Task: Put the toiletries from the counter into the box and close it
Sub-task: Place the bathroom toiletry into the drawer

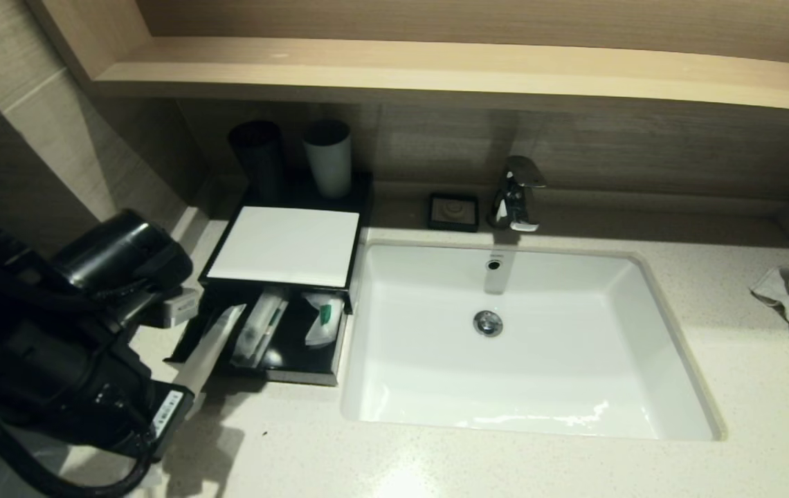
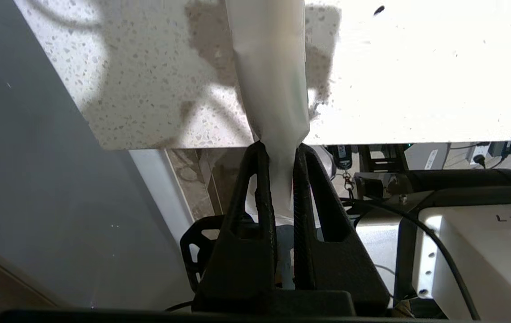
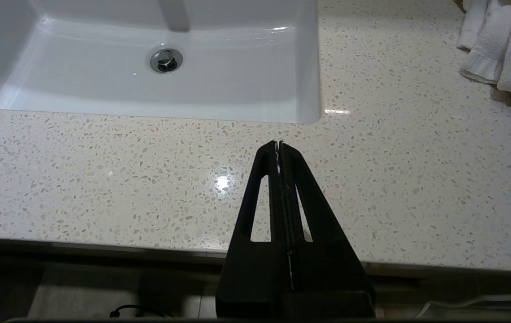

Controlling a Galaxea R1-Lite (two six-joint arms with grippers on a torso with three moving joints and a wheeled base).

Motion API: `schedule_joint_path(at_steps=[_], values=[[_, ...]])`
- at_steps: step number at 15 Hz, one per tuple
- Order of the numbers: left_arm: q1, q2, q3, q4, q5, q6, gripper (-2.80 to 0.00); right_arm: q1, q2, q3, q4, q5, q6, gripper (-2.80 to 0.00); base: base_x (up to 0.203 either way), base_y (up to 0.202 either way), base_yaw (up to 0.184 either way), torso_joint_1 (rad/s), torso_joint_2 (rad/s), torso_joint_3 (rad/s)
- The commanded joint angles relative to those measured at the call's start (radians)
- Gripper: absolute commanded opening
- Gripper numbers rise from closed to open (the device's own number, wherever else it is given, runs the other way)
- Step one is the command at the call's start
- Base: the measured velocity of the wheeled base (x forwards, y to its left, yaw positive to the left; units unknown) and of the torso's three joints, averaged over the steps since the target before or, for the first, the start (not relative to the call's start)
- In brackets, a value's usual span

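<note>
The left gripper (image 2: 278, 150) pinches a long packet (image 1: 209, 349) at the box's (image 1: 284, 245) seven o'clock, aiming it into the open drawer; the right gripper (image 3: 279, 144) rests clenched, holding nothing.

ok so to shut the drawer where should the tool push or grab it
Take the drawer by its front panel, midway along, coming from the counter's near edge and pushing toward the box. It stands pulled out with no visible handle, so a flat push likely beats a pinch.

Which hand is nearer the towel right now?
Right. The right hand hangs at the counter's front edge, the towel diagonally beyond it. The left hand is across the basin, by the box.
</note>
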State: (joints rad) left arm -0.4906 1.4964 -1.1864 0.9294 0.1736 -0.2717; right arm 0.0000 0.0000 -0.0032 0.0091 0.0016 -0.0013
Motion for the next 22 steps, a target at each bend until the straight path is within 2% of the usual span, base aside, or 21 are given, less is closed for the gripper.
schedule_joint_path(at_steps=[1, 10, 22], values=[[0.001, 0.06, -0.026, 0.001, 0.003, 0.0, -2.8, 0.0, 0.0, 0.0, 0.0, 0.0, 0.0, -2.8, 0.0, 0.0, 0.0, 0.0, 0.0, 0.0], [0.066, 0.134, -0.099, -0.006, 0.003, 0.052, -2.8, 0.0, 0.0, 0.0, 0.0, 0.0, 0.0, -2.8, 0.0, 0.0, 0.0, 0.0, 0.0, 0.0], [0.095, 0.221, -0.214, -0.012, 0.003, 0.054, -2.8, 0.0, 0.0, 0.0, 0.0, 0.0, -0.001, -2.8, 0.0, 0.0, 0.0, 0.0, 0.0, 0.0]])
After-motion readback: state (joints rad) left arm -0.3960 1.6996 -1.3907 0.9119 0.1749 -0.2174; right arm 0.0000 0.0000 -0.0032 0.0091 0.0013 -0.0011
